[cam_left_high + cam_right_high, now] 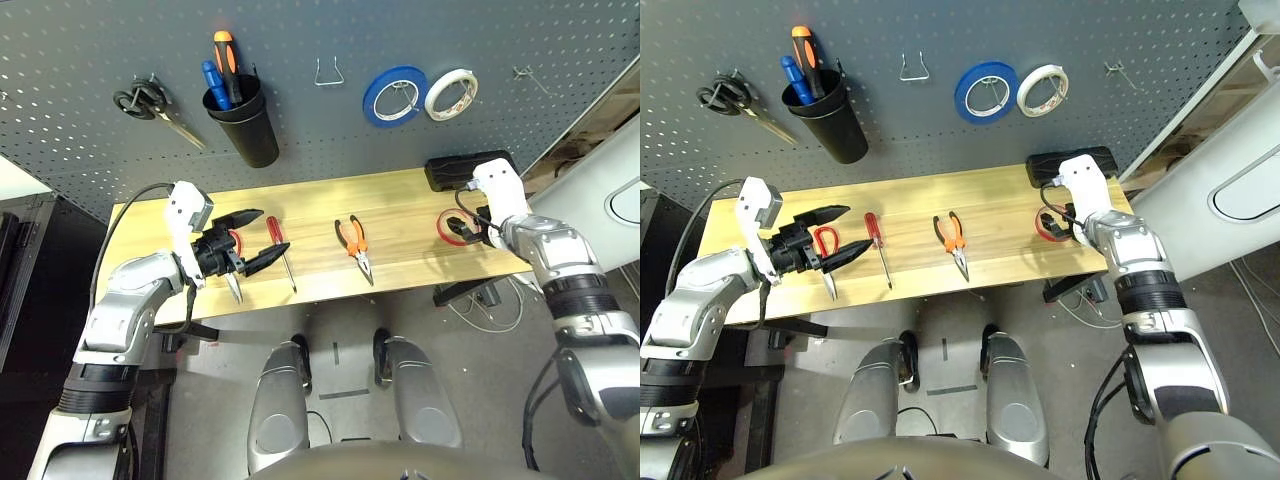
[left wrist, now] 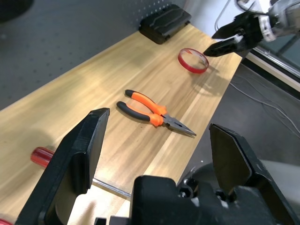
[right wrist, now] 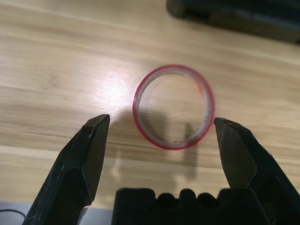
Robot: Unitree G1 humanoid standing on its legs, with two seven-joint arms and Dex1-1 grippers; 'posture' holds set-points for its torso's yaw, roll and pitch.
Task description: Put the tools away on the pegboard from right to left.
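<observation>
Its fingers spread wide and empty, a robot's left gripper (image 1: 275, 229) hovers over red-handled scissors (image 1: 827, 241), with the screwdriver (image 1: 874, 230) and orange-handled pliers (image 1: 355, 246) toward three o'clock. The right gripper (image 3: 162, 118), also wide open and empty, is poised over the red tape ring (image 3: 135, 108). The right wrist view frames the whole ring between its fingertips; the left wrist view catches the pliers' open handles. A black case (image 1: 470, 170) sits at twelve o'clock from the ring on the pale wood table (image 1: 315, 200), below the grey pegboard (image 1: 300, 130) and above a grey floor (image 1: 345, 345).
</observation>
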